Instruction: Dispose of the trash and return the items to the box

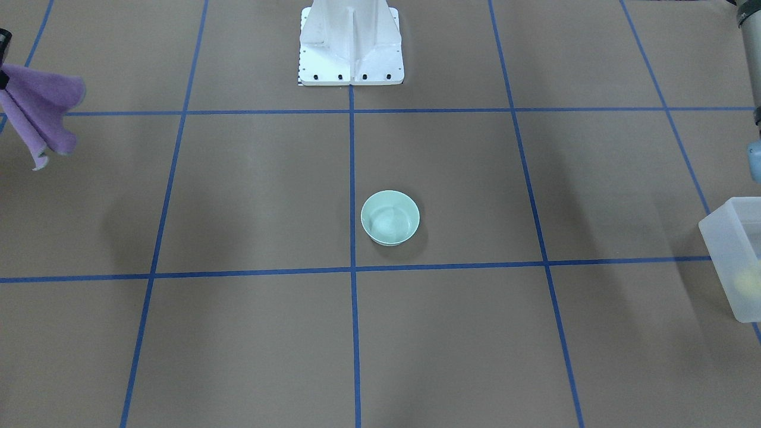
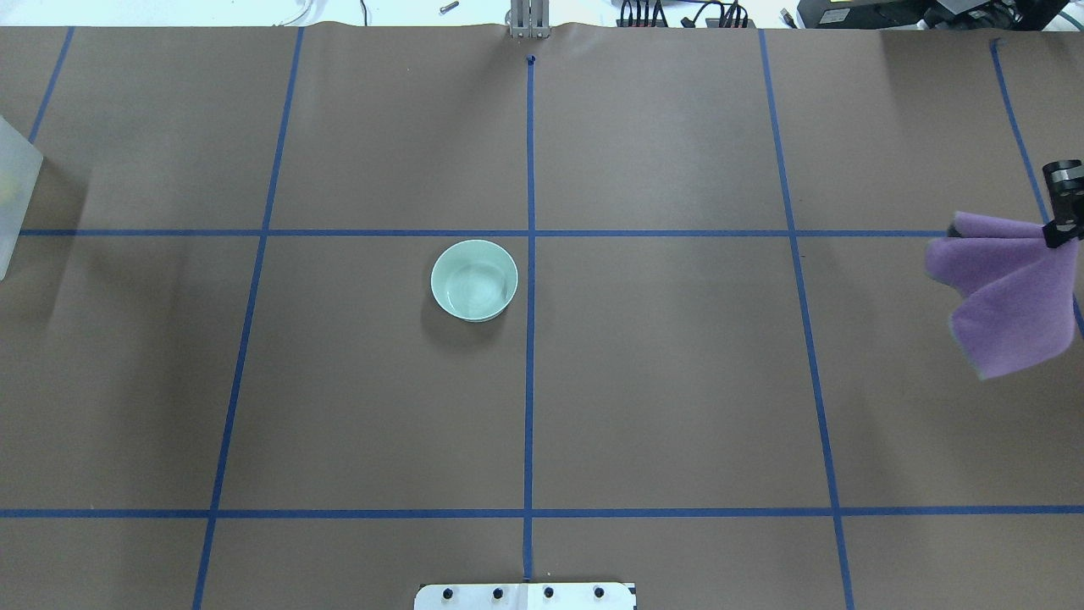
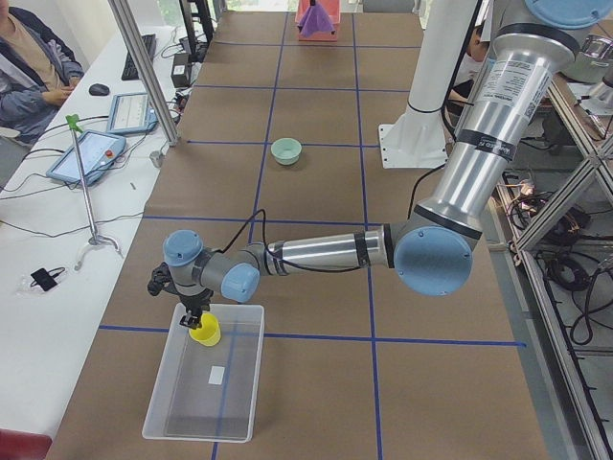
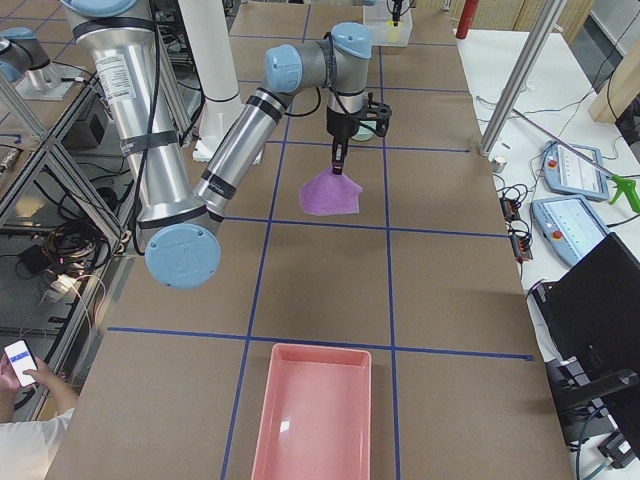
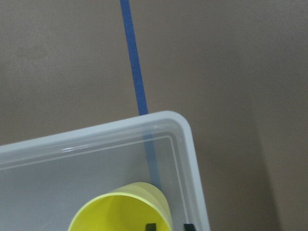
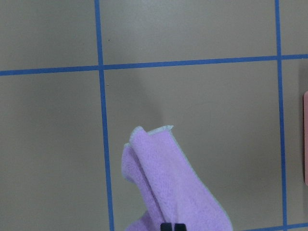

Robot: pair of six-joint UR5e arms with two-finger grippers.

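Observation:
The yellow cup (image 5: 122, 209) sits inside the translucent box (image 5: 96, 134), in a corner of it; it also shows in the exterior left view (image 3: 204, 333). My left gripper (image 5: 169, 226) is just above the cup. Its jaws stand a little apart, one inside and one outside the cup's wall, with a gap showing at the outer finger. The mint-green bowl (image 2: 474, 280) stands upright near the table's middle (image 1: 390, 217). My right gripper (image 2: 1059, 229) is shut on a purple cloth (image 2: 1003, 292) and holds it above the table at the far right.
A pink tray (image 4: 315, 420) lies at the table's right end, its edge in the right wrist view (image 6: 305, 144). The white robot base (image 1: 351, 47) stands at the table's near middle edge. The box (image 1: 734, 255) is at the left end.

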